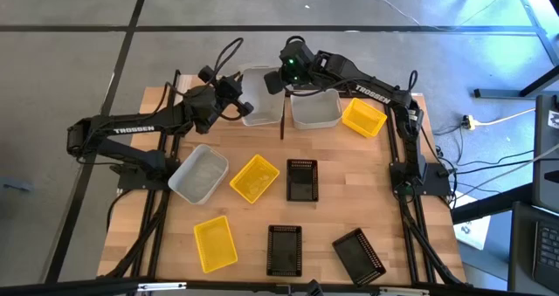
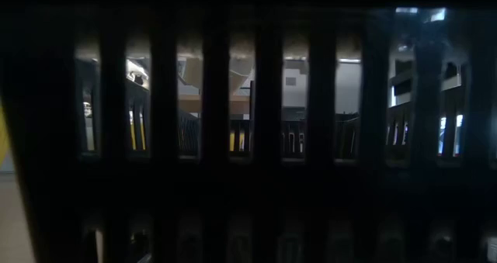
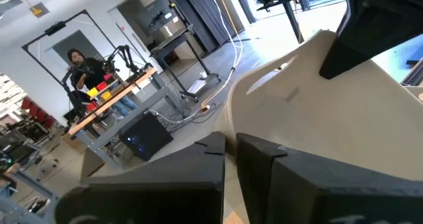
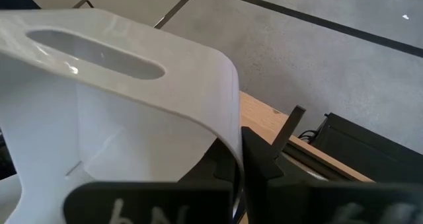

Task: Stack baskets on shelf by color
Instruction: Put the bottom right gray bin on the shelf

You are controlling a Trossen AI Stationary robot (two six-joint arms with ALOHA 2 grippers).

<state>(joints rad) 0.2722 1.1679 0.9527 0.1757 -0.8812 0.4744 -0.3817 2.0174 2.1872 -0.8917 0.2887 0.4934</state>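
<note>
Near the top centre of the high view, both hands grip one empty white basket [image 1: 258, 106] at the shelf [image 1: 284, 121]: the left hand [image 1: 238, 99] on its left rim, the right hand [image 1: 276, 79] on its right rim. Another empty white basket [image 1: 315, 111] sits just right, and eight baskets lie around the desk [image 1: 332, 213].

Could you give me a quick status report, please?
Right gripper clamped on wall of white basket. Left gripper alongside same basket. Nothing visibly in the way.

1. A black perforated basket [image 2: 248, 139] fills the low view, hiding nearly all of the counter behind it.
2. The white basket [image 1: 259, 106] sits partly under both grippers in the high view.
3. The shelf [image 1: 285, 121] is only partly covered by baskets.
</note>
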